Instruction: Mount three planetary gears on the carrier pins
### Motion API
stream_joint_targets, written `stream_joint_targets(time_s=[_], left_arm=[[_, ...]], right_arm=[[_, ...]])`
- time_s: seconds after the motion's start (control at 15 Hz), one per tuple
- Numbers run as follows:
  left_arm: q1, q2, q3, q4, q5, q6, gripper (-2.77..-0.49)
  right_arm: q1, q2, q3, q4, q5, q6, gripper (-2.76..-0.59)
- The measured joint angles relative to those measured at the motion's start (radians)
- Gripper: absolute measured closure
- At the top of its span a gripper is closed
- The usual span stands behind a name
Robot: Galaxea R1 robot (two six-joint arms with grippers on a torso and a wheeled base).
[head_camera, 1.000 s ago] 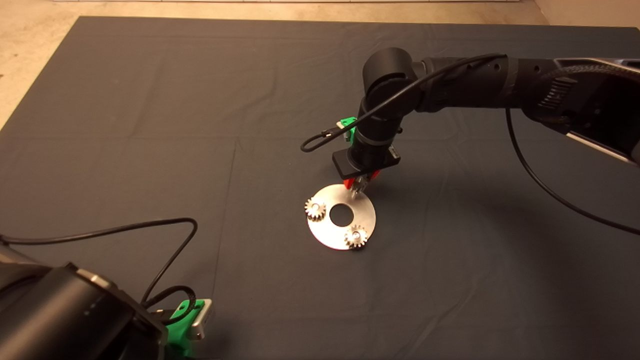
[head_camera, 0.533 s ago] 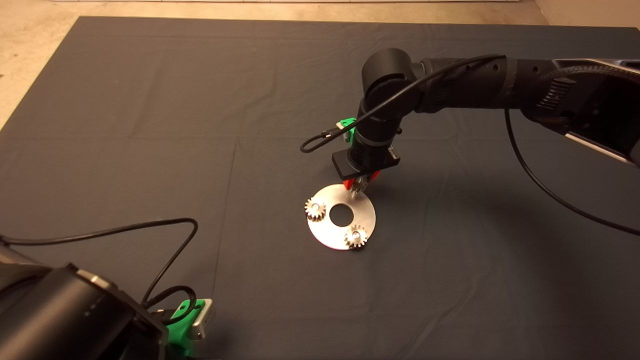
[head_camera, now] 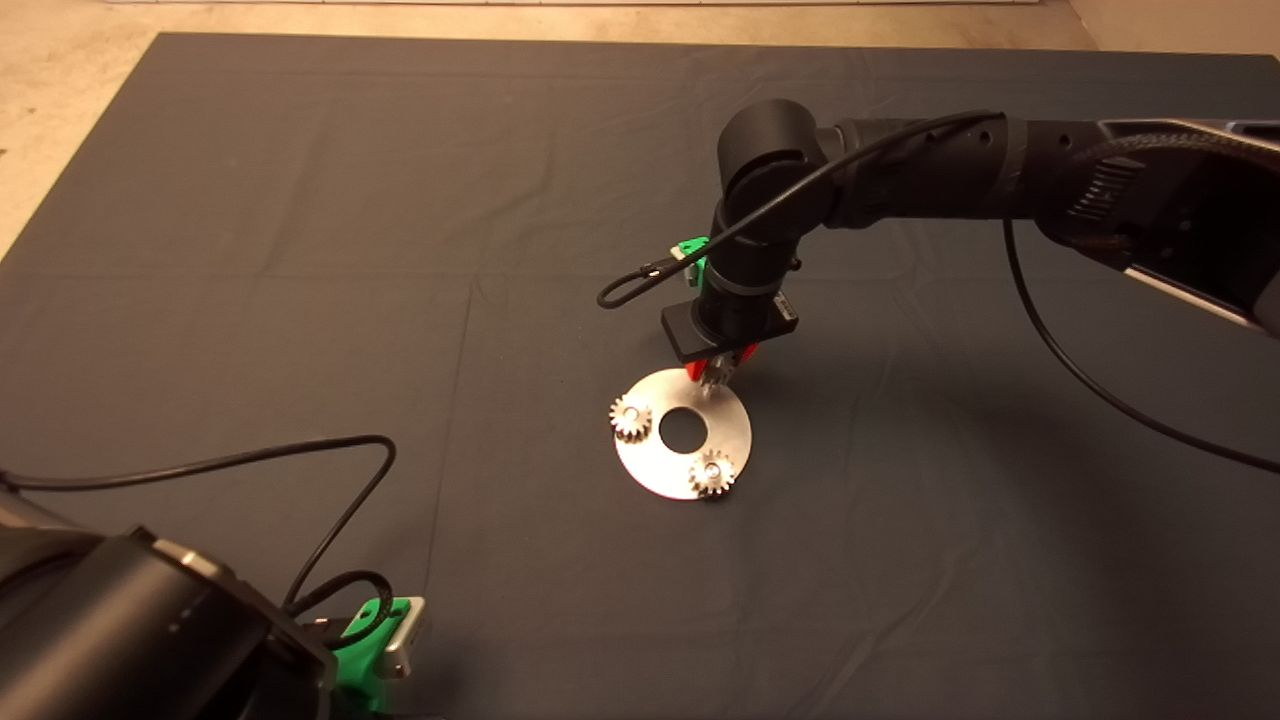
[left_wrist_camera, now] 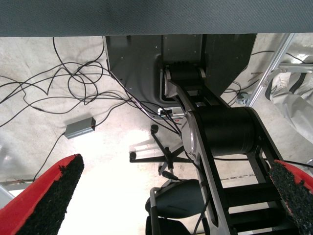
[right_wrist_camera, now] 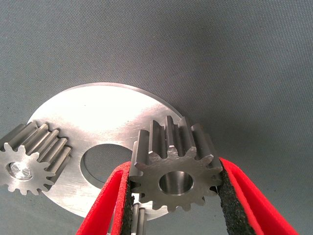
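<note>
The right tool [right_wrist_camera: 173, 196] pinched the third planetary gear [right_wrist_camera: 174, 166] between its black pads [right_wrist_camera: 229, 196], which pressed on opposite flanks of the teeth. The gear sat flat in the grip, its bore axis running along the fingers and pointing down at the carrier disc [right_wrist_camera: 110, 127] directly below. That vertical line from bore to pin was, in my judgement, what the coming descent depended on, and the third pin itself was hidden: the gear covered where it should stand, so whether bore and pin were in line could not be told from either view. A sliver of metal [right_wrist_camera: 140, 215] showed just under the gear, between the fingers (it could have been the pin or only a reflection in the polished disc).

In the head view the right tool [head_camera: 716, 372] hung over the far rim of the disc [head_camera: 735, 425], very low, with the gear close to the plate but apparently not yet seated.

Further out from the tool, beyond the disc's large centre hole [head_camera: 683, 428], the other two gears were already on their pins: one [head_camera: 631, 417] at the disc's left edge, one [head_camera: 712, 474] at the near edge, a pin end shining in each bore.

The left tool [head_camera: 380, 645] was much farther from the disc, parked at the near left corner of the counter [head_camera: 250, 200], its fingers [left_wrist_camera: 46, 196] spread wide and holding nothing.
</note>
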Motion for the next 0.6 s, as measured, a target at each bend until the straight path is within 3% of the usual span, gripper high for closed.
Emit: stream_joint_targets(time_s=[0.6], left_arm=[[0.008, 0.0, 0.0, 0.003, 0.0, 0.0, -2.77]], right_arm=[[-0.004, 0.005, 0.012, 0.028, 0.004, 0.007, -1.04]])
